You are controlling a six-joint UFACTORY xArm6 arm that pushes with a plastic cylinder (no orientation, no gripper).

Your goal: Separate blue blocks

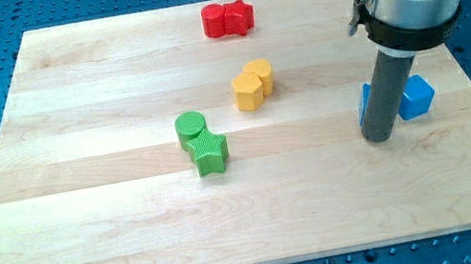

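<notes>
My tip [379, 138] rests on the counter [120, 249] at about 4 o'clock, right in front of the two blue blocks [416, 96], hiding part of the left one. I carry no pincer, only this rod. Green pair [201, 142] sits near centre, yellow pair [252, 84] just above, red pair [226, 19] at 12.

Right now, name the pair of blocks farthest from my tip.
The red pair, at 12 o'clock. The green and yellow pairs lie closer to your tip, and the blue blocks sit right beside it.
</notes>
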